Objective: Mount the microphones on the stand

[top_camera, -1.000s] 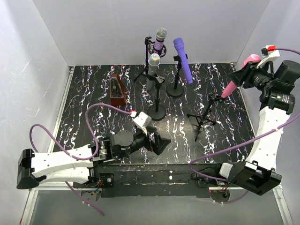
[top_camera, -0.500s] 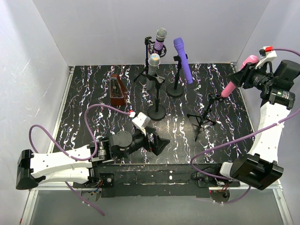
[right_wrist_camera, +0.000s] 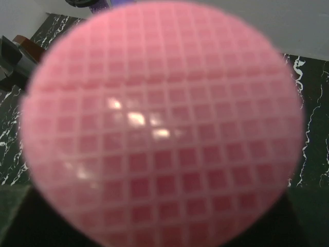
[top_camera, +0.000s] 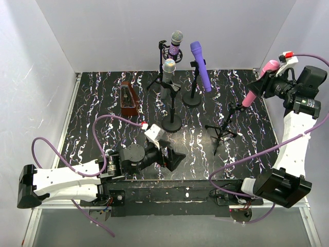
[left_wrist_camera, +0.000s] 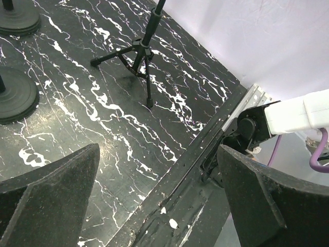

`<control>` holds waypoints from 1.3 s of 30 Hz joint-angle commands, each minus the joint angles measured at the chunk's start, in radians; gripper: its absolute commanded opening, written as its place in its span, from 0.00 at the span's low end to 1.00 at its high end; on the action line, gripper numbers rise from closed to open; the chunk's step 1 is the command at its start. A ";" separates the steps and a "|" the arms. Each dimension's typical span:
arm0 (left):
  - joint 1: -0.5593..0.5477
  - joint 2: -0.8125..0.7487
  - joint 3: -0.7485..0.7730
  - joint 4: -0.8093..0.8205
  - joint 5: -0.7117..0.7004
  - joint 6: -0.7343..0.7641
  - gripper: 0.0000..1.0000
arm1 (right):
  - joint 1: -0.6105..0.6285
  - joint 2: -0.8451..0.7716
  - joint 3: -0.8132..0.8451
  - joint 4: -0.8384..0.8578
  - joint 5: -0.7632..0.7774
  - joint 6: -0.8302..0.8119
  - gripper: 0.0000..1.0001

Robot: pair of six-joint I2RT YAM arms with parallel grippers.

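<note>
My right gripper (top_camera: pixel 268 85) is shut on the pink microphone (top_camera: pixel 258 85) and holds it tilted, its tail at the clip of the empty tripod stand (top_camera: pixel 222 126). The pink mesh head (right_wrist_camera: pixel 162 123) fills the right wrist view and hides the fingers. The glittery purple microphone (top_camera: pixel 176 43), the silver-grey one (top_camera: pixel 168 71) and the smooth violet one (top_camera: pixel 201 65) sit on stands at the back. My left gripper (top_camera: pixel 172 157) is open and empty, well above the mat near the front edge; its fingers (left_wrist_camera: pixel 49 198) frame the mat, and the tripod stand (left_wrist_camera: pixel 138 54) shows beyond.
A dark red wedge-shaped box (top_camera: pixel 128 100) stands at the back left of the black marbled mat (top_camera: pixel 103 98). Two round stand bases (left_wrist_camera: pixel 15 92) show in the left wrist view. White walls enclose three sides. Purple cables run along both arms.
My right gripper has moved the pink microphone slightly left and down, bringing its tail closer to the tripod stand's clip. The left arm has not moved.
</note>
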 commanded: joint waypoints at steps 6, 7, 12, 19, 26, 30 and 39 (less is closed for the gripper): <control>0.004 -0.038 -0.015 -0.012 -0.014 -0.012 0.98 | 0.028 0.043 -0.104 -0.182 0.050 -0.066 0.01; 0.004 -0.038 -0.016 -0.013 -0.014 -0.012 0.98 | 0.028 0.046 -0.107 -0.183 0.049 -0.066 0.01; 0.004 -0.037 -0.016 -0.014 -0.011 -0.013 0.98 | 0.036 0.043 -0.110 -0.191 0.050 -0.078 0.01; 0.003 -0.041 -0.021 -0.014 -0.011 -0.019 0.98 | 0.053 0.017 -0.180 -0.167 0.069 -0.100 0.01; 0.006 -0.052 -0.022 -0.017 -0.011 -0.021 0.98 | 0.059 0.012 -0.220 -0.157 0.078 -0.103 0.01; 0.004 -0.054 -0.019 -0.015 -0.010 -0.024 0.98 | 0.059 0.012 -0.225 -0.148 0.070 -0.095 0.01; 0.003 -0.080 -0.018 -0.053 -0.010 -0.038 0.98 | 0.048 -0.019 -0.145 -0.163 0.052 -0.081 0.56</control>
